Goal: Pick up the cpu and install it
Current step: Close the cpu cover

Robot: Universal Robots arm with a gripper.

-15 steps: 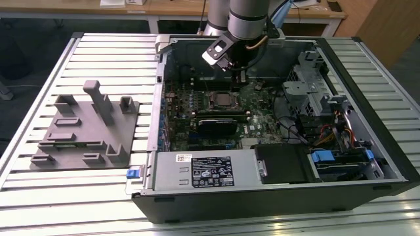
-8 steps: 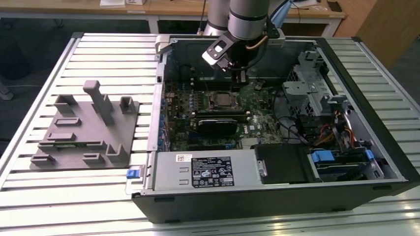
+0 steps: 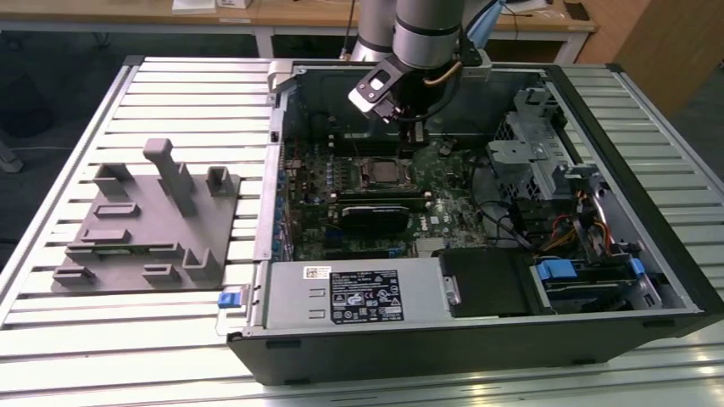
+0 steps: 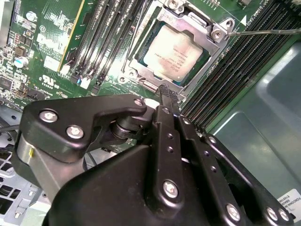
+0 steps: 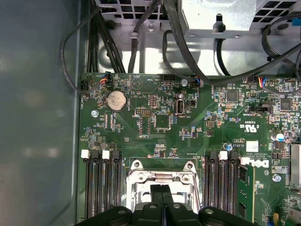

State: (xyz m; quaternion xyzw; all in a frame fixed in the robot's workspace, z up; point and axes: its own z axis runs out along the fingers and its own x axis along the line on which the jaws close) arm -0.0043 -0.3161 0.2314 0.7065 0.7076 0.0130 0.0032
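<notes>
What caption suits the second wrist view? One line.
Gripper close to the socket, the cpu lying inside it.

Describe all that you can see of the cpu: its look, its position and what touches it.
The cpu is a small flat square chip with a pale silvery metal top that bears faint print. It lies flat in the socket on the green motherboard, between rows of dark memory slots. The socket's metal frame surrounds it and covers its edges, so only its top shows. The gripper, shut and holding nothing, is near one side of the socket and does not seem to touch the chip.
</notes>
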